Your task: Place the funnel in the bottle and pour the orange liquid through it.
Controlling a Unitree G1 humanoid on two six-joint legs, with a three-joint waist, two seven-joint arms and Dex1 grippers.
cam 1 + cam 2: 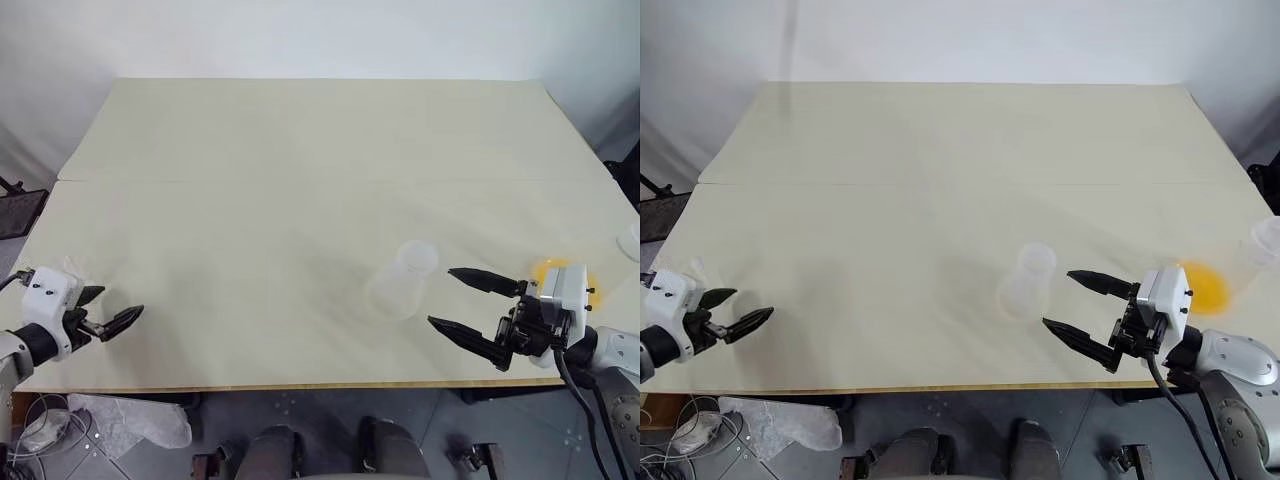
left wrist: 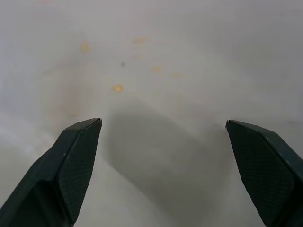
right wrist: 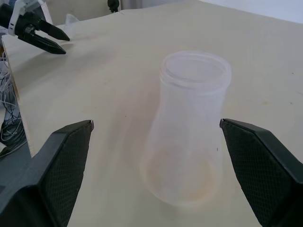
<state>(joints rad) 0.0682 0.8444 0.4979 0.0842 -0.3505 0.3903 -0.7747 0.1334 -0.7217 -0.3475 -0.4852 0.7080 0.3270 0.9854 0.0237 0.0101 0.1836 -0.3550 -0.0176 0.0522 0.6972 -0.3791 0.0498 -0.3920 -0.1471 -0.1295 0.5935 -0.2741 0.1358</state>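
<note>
The bottle (image 1: 405,278) stands upright, clear and empty, near the table's front right. My right gripper (image 1: 440,296) is open just to its right, level and pointing at it, not touching. In the right wrist view the bottle (image 3: 191,127) stands a short way ahead between the two fingers. The orange liquid (image 1: 1207,287) sits low on the table behind my right hand, partly hidden by it. My left gripper (image 1: 118,305) is open and empty at the front left edge. A faint small clear thing (image 1: 70,265) lies just beyond it. I cannot tell whether that is the funnel.
Another small clear cup-like thing (image 1: 1265,240) stands at the table's right edge, past the orange liquid. Small orange specks (image 2: 117,87) dot the table (image 1: 300,150) ahead of my left gripper. A crumpled plastic bag (image 1: 135,420) lies on the floor below the front left corner.
</note>
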